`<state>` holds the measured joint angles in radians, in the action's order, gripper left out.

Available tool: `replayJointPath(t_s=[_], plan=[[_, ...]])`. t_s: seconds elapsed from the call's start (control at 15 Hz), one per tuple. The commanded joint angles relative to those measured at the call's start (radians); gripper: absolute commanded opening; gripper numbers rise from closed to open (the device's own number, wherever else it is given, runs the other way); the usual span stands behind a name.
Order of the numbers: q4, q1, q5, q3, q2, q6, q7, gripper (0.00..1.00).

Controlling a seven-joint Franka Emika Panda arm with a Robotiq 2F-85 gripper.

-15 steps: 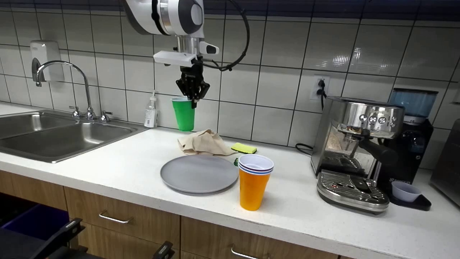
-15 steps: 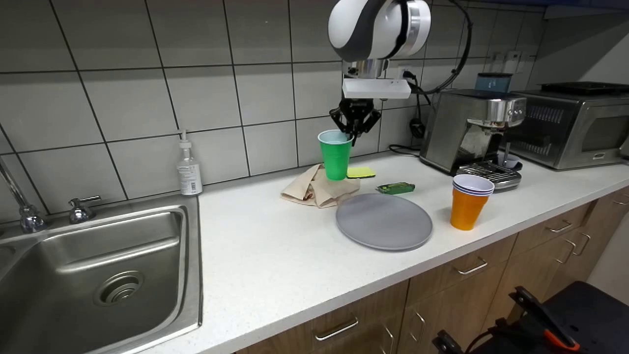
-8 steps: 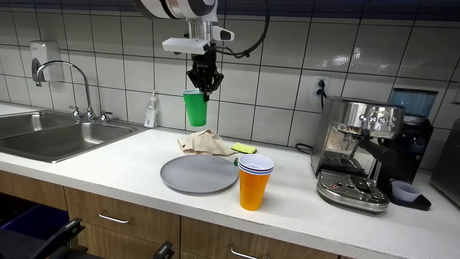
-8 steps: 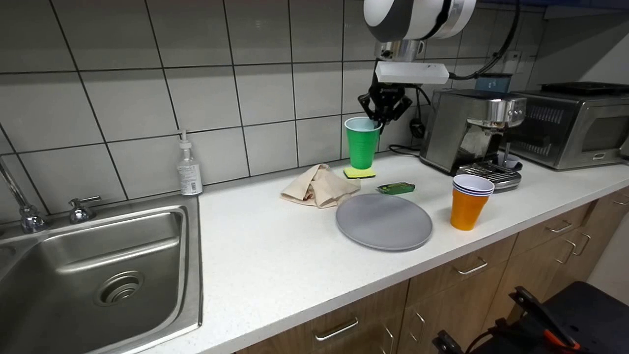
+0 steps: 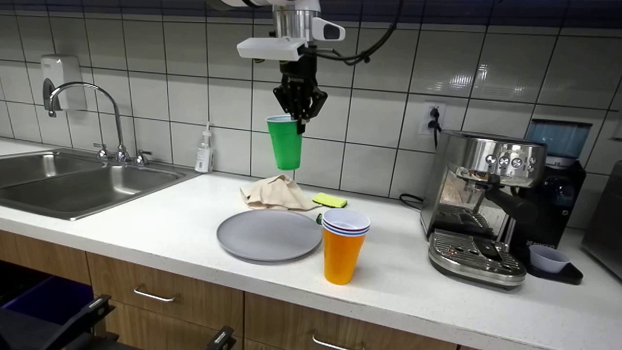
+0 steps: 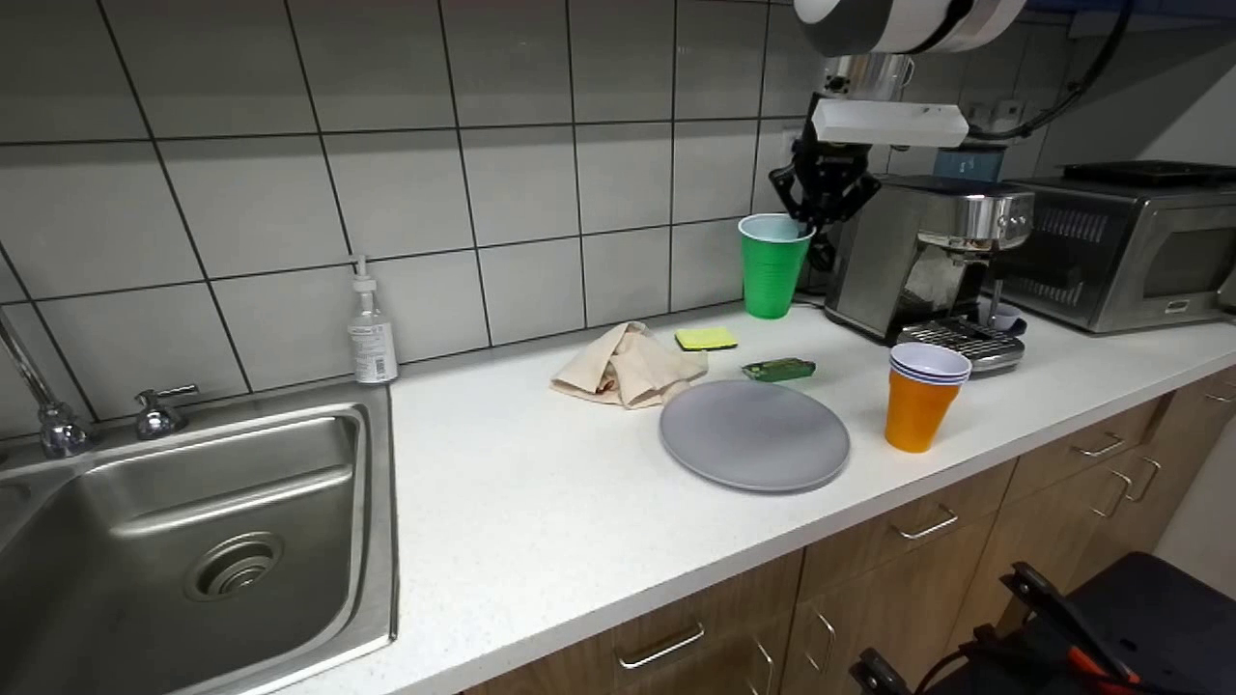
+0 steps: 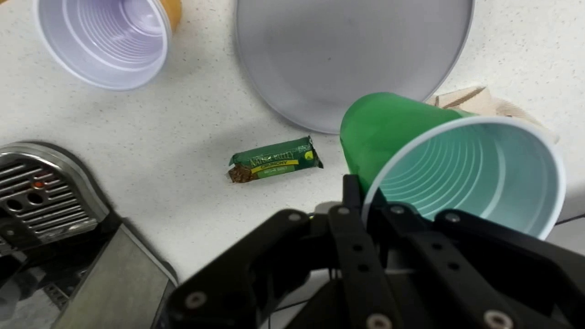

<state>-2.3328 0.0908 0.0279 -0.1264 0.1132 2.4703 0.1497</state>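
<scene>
My gripper (image 5: 301,125) is shut on the rim of a green cup (image 5: 285,146), one finger inside and one outside. The cup hangs in the air, nearly upright, also in an exterior view (image 6: 771,278). In the wrist view the fingers (image 7: 363,189) pinch the rim of the cup (image 7: 388,123), whose pale inside looks empty. Below lie a grey plate (image 6: 755,436), a beige cloth (image 6: 628,369), a yellow sponge (image 6: 706,338) and a green-wrapped granola bar (image 7: 276,160), its wrapper brown at one end. An orange cup stack (image 5: 341,257) stands beside the plate.
A steel espresso machine (image 5: 486,170) stands on the counter, with a dark grinder (image 5: 554,194) behind it. A toaster oven (image 6: 1130,256) is beyond. A sink (image 6: 251,521) and a soap bottle (image 6: 372,333) are at the other end. The tiled wall (image 5: 379,131) runs behind.
My gripper has carried the green cup sideways, away from the sink and toward the espresso machine, past the cloth. It has risen slightly. The cup stays gripped; the counter objects have not moved.
</scene>
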Motion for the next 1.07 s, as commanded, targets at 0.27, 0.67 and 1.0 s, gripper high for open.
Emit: replayJointPath(t_s=[0.27,0.67,1.0], plan=[[-0.068,0.073,0.060,-0.024,0.093,-0.015,-0.007,0.01],[-0.104,0.130,0.121,-0.047,0.116,-0.020,0.013,0.01],[-0.127,0.174,0.142,-0.071,0.129,-0.024,0.018,0.01]])
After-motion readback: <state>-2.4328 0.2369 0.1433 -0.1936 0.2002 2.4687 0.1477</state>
